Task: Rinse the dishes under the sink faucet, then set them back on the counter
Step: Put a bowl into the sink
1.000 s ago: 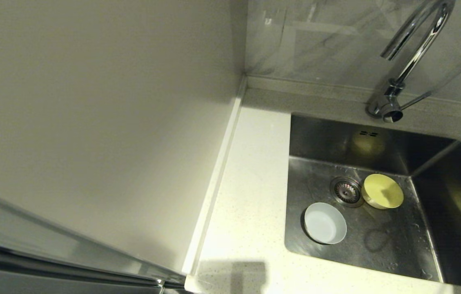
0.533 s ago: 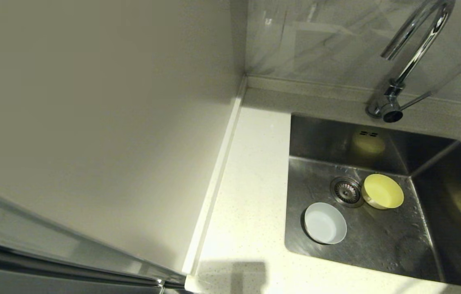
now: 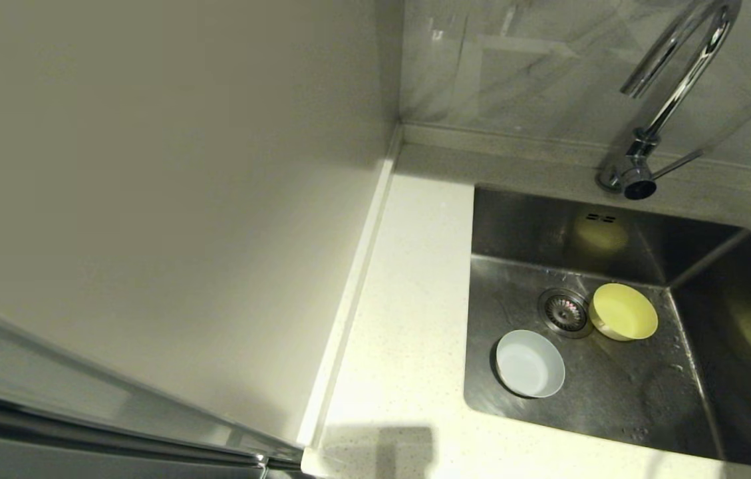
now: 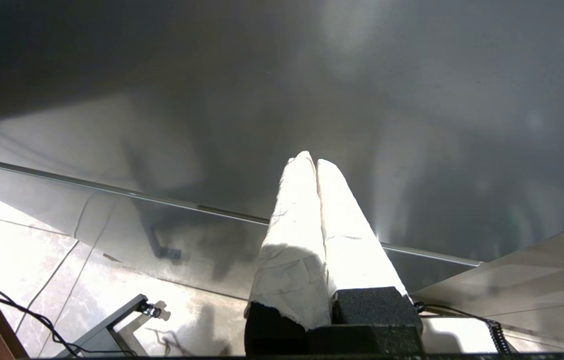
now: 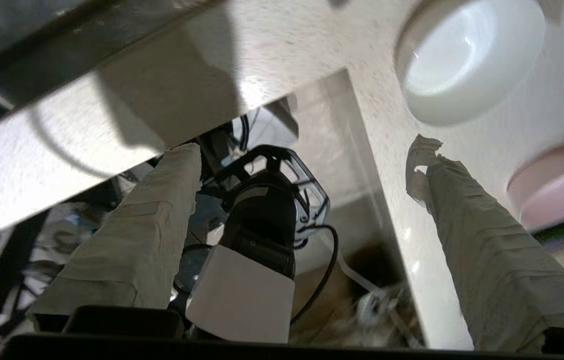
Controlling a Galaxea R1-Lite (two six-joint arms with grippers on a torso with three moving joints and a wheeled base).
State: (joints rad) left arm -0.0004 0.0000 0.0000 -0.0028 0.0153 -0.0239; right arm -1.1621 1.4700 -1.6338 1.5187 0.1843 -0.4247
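Observation:
In the head view the steel sink [image 3: 694, 406] holds two bowls upright on its floor. The yellow bowl [image 3: 623, 311] sits just right of the drain strainer [image 3: 565, 311], and the pale blue-grey bowl [image 3: 529, 363] sits nearer the front left. The chrome faucet [image 3: 678, 66] arches over the back rim. No gripper shows in that view. In the right wrist view the white bowl [image 5: 466, 60] rests on the speckled counter [image 5: 311, 40]. My right gripper [image 5: 304, 147] is open and empty beside the counter's edge, apart from the bowl. My left gripper [image 4: 311, 160] is shut on nothing, parked low.
The thin lever [image 3: 678, 163] sticks out right of the faucet's base. A plain cream wall panel [image 3: 149, 199] bounds the counter [image 3: 408, 299] on the left. A pale pink round thing [image 5: 556, 185] lies on the counter near the white bowl.
A faint round shadow on the sink floor has drifted to the right. Both bowls in the sink stay where they were.

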